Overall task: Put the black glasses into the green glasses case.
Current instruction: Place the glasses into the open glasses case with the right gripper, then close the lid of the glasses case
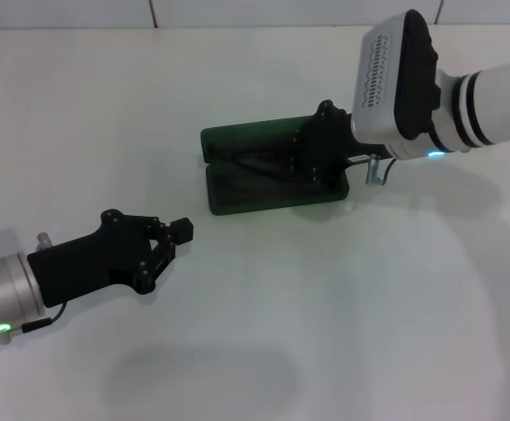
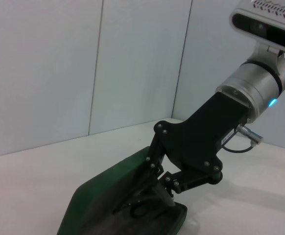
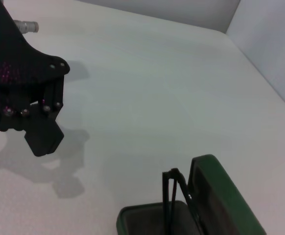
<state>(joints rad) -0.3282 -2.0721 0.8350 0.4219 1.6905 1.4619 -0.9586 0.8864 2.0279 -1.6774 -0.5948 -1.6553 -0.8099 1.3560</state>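
Note:
The green glasses case (image 1: pixel 237 200) lies open at the table's middle, its lid (image 3: pixel 221 191) raised toward the far side. My right gripper (image 1: pixel 301 167) reaches down into the case (image 2: pixel 98 205) and is shut on the black glasses (image 1: pixel 257 162). The glasses (image 3: pixel 172 196) stand on edge in the case's tray, slim temple arms rising from the lining. In the left wrist view the fingers (image 2: pixel 168 196) press close together over the thin frame (image 2: pixel 140 208). My left gripper (image 1: pixel 178 235) hangs shut over bare table near the front left, apart from the case, also visible as a black shape (image 3: pixel 44 139).
The white table (image 1: pixel 343 307) spreads around the case on all sides. Pale wall panels (image 2: pixel 83 63) rise behind the table's far edge.

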